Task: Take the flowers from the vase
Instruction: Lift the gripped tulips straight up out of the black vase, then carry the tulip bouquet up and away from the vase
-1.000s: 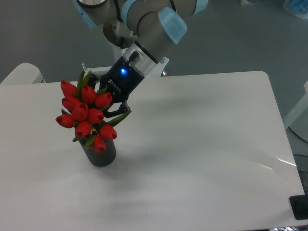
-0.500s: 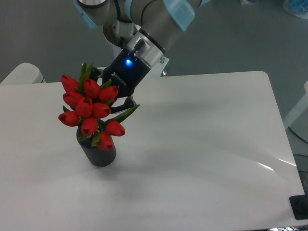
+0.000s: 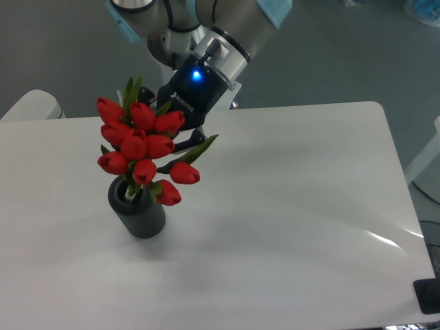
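Note:
The flowers (image 3: 143, 144) are a bunch of red tulip buds with green leaves, held up and tilted a little to the right. Their pale stems (image 3: 130, 190) still reach into the mouth of the vase (image 3: 138, 210), a dark ribbed cylinder standing on the white table (image 3: 289, 206). My gripper (image 3: 180, 146) is behind the bunch, shut on the flowers; its fingers are mostly hidden by the buds and leaves. Part of the vase's mouth now shows.
The arm comes down from the top of the view behind the table's far edge. A white rounded object (image 3: 31, 104) sits at the far left. A dark object (image 3: 427, 295) is at the table's lower right corner.
My gripper has moved up and to the right with the flowers in it. The bunch has risen part way out of the vase, so part of the vase's mouth shows. The vase has stayed in place.

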You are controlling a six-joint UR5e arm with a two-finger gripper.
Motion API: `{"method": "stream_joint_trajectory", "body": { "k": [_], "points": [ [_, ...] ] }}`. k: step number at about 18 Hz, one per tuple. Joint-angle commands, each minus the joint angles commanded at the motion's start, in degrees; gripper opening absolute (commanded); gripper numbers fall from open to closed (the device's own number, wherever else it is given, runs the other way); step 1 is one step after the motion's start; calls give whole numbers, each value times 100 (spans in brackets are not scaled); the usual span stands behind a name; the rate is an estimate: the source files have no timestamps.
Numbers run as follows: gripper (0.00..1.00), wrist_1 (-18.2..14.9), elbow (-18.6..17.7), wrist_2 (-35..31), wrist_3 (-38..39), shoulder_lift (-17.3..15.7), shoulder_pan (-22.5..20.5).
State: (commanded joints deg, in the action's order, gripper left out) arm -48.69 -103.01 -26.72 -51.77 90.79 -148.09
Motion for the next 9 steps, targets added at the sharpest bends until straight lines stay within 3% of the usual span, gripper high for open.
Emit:
{"method": "stream_joint_trajectory", "body": {
  "k": [9],
  "points": [
    [22,-9,26,18,-79,-185,-413]
  ]
}}
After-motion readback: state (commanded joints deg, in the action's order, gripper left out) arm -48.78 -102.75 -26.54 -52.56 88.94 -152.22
